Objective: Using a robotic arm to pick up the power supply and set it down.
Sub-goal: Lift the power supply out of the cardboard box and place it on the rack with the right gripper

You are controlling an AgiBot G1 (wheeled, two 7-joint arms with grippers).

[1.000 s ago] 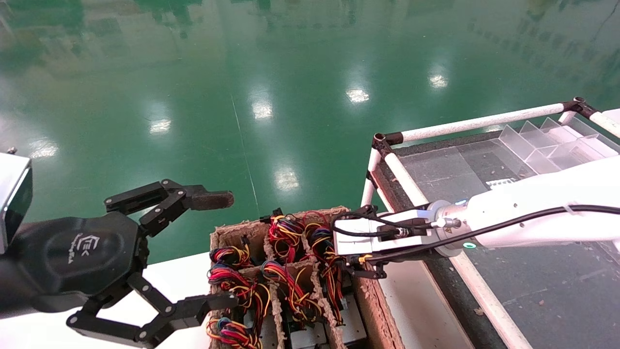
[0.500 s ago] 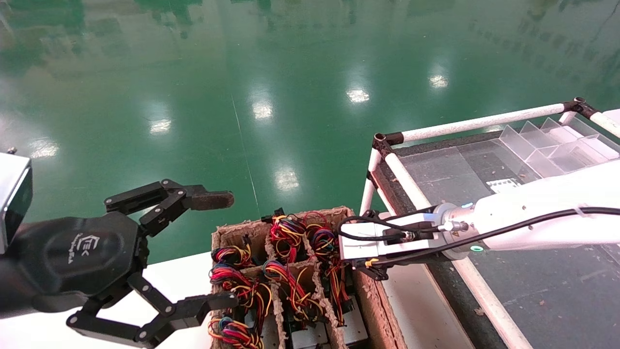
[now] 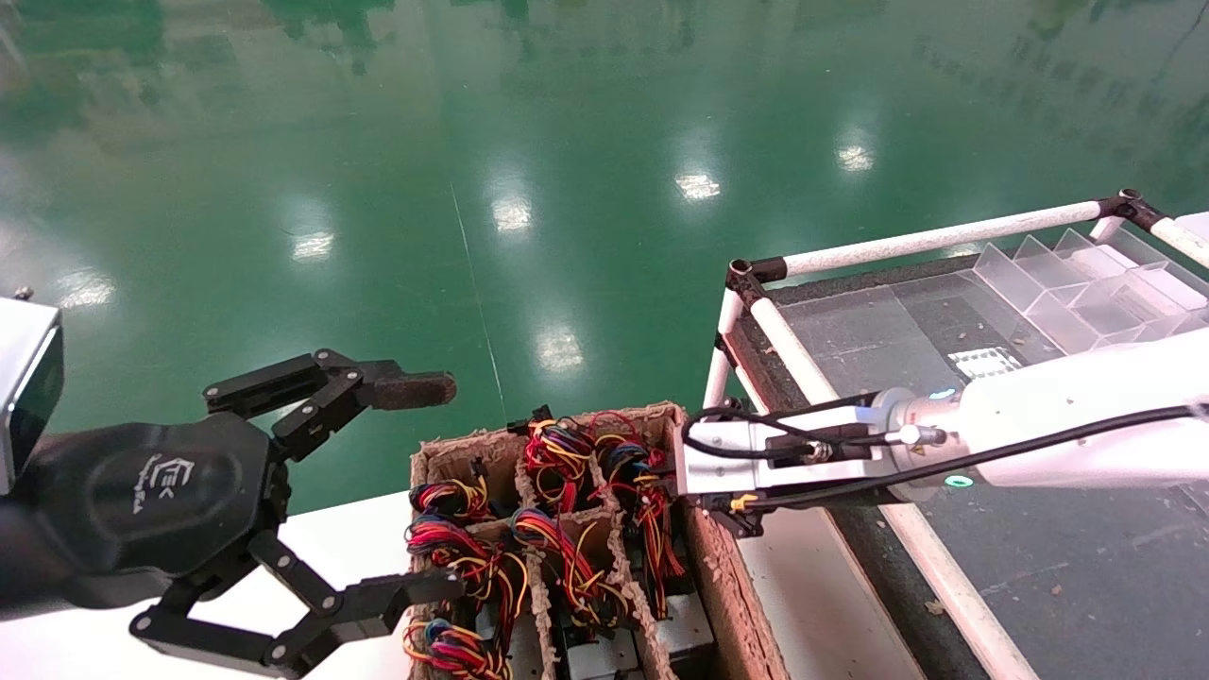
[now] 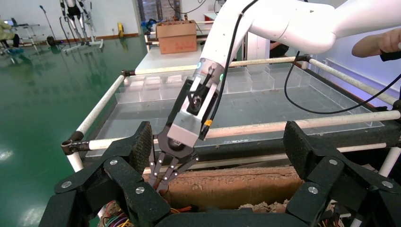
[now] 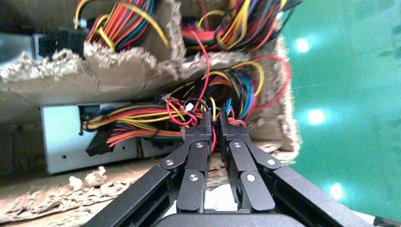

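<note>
The power supply is a grey metal box lying in the rightmost column of a cardboard crate. Its red, yellow and orange wire bundle runs up to my right gripper. That gripper's two black fingers are pressed nearly together with wires from the bundle pinched between them. In the head view the white robotic arm reaches in from the right, and its grey wrist box hides the fingers. My left gripper hovers wide open left of the crate, holding nothing.
Several other power supplies with coloured wires fill the crate's other cells. A white tube-framed rack with a dark top and clear dividers stands to the right. Green floor lies beyond.
My right arm has risen slightly, and its gripper has closed on the wires. The left gripper has not moved.
</note>
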